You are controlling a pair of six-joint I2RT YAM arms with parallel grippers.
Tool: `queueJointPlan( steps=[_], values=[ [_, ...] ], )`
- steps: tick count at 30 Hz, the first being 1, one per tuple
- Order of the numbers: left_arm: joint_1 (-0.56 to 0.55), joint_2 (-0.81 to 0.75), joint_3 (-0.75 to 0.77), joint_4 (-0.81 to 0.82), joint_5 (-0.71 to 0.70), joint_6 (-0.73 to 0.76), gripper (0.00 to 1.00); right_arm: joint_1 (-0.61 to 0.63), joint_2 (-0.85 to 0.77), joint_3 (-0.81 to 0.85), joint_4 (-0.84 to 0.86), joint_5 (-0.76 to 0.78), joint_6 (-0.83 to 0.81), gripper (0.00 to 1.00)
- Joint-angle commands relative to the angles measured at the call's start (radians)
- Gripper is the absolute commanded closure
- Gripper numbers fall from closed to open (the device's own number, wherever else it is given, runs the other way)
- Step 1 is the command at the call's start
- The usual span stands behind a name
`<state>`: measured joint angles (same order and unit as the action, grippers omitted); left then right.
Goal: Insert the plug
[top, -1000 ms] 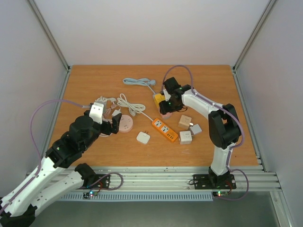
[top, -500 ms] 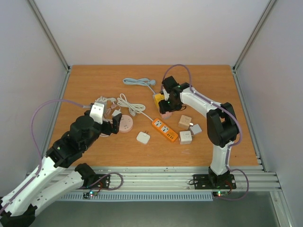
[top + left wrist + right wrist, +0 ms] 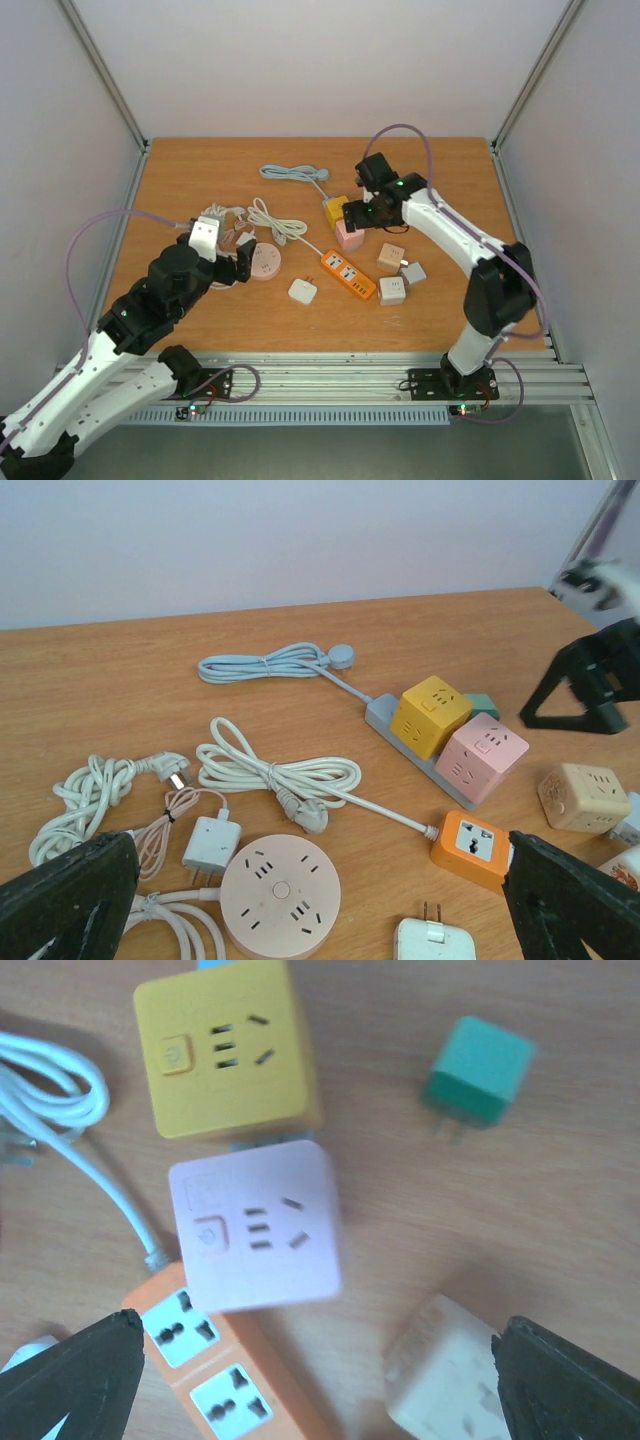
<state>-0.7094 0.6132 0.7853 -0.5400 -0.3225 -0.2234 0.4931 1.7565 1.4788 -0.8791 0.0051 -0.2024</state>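
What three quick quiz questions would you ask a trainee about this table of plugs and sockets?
1. True or false: the right gripper hangs over the pink cube with its jaws open.
2. The left gripper is: A) open and empty; B) shut on a white cable; C) shut on a charger.
3. What colour is the small loose plug lying near the yellow cube?

Key: 1 true; 2 A; 3 green.
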Motion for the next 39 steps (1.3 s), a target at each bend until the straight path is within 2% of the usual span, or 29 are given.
queueJointPlan(
  steps=[1,5,10,17,24,33,39],
  values=[
    [-0.004,-0.035,-0.01,0.039,-0.005,0.005,0.01,-0.004,-0.145,-0.084,-0.018,0.19,0.138,0.04],
    [-0.004,-0.046,-0.021,0.059,0.016,0.003,0.01,-0.038,-0.231,-0.183,-0.041,0.275,0.3,0.06],
    [-0.003,-0.037,-0.023,0.064,0.03,-0.002,0.01,-0.084,-0.26,-0.307,0.004,0.168,0.391,0.09],
    [-0.004,-0.011,-0.025,0.076,0.061,-0.01,0.01,-0.096,-0.173,-0.345,0.085,0.048,0.447,0.09],
    [-0.004,0.014,-0.043,0.115,0.031,-0.025,0.01,-0.097,-0.114,-0.35,0.076,0.122,0.526,0.14],
    [-0.004,0.026,-0.041,0.144,-0.011,-0.031,0.01,-0.096,-0.046,-0.351,0.115,0.124,0.501,0.32],
    [-0.004,0.036,-0.048,0.147,-0.014,-0.088,0.01,-0.094,-0.061,-0.336,0.101,0.17,0.488,0.52]
  ],
)
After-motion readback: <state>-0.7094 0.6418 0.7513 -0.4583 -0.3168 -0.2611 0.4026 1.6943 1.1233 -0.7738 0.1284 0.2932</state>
